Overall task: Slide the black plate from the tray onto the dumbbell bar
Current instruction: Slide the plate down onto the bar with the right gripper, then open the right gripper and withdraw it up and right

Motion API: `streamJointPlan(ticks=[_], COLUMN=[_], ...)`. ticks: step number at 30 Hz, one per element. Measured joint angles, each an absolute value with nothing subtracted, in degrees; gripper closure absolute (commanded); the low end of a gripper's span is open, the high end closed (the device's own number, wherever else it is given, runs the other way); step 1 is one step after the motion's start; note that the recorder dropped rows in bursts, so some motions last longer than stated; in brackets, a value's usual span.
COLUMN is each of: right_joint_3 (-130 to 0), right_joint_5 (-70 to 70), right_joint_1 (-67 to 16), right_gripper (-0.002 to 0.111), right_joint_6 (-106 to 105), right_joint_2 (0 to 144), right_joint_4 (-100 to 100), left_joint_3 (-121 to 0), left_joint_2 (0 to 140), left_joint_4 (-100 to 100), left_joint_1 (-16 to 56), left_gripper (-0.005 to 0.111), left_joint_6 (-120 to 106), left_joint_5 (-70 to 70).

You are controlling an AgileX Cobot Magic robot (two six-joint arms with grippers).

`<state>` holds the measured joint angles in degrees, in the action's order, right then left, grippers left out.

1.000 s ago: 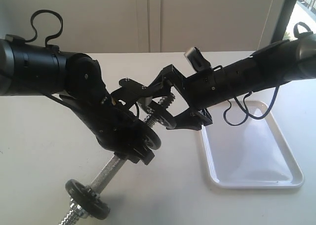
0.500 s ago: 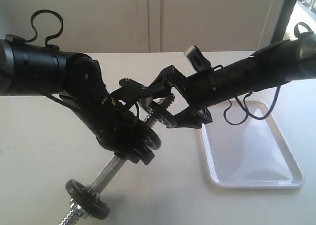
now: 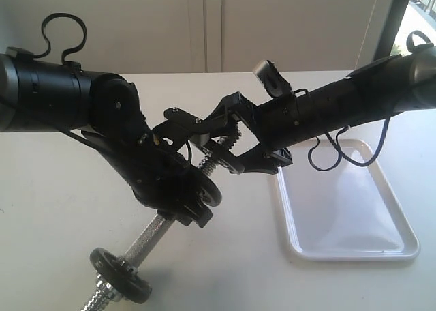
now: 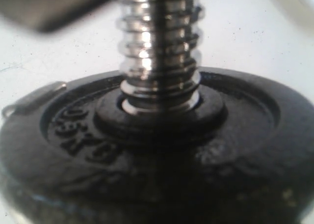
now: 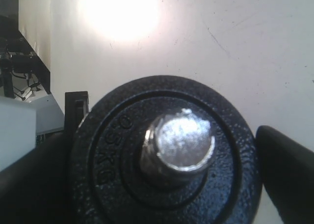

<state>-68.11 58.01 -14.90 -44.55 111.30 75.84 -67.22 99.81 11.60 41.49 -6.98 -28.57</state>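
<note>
The dumbbell bar is tilted, its lower end by the table's front edge. My left gripper is shut on it just below a black disc. The left wrist view shows that disc close up on the threaded bar; the fingers are hidden there. My right gripper is shut on the black plate at the bar's upper threaded end. In the right wrist view the chrome bar end pokes through the plate's hole, with a finger on either side. The white tray holds nothing.
Another black disc sits on the bar's lower end near the table's front edge. A white wall runs behind the table. Both black arms cross over the middle of the table.
My right gripper has stayed in the same place at the black plate. The left arm and the bar have stayed put.
</note>
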Motion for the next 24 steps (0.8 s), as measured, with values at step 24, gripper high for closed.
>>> streamJointPlan(ticks=[24], right_joint_3=[-68.1], right_joint_5=[57.9], right_joint_1=[-14.8], right_gripper=[0.003], right_joint_6=[-45.0], right_joint_2=[111.3], right_joint_4=[75.4], left_joint_3=[-67.2], left_joint_2=[99.8], left_joint_4=[11.6], left_joint_1=[41.5], left_gripper=[0.107], left_joint_6=[-7.0], left_joint_5=[-28.5])
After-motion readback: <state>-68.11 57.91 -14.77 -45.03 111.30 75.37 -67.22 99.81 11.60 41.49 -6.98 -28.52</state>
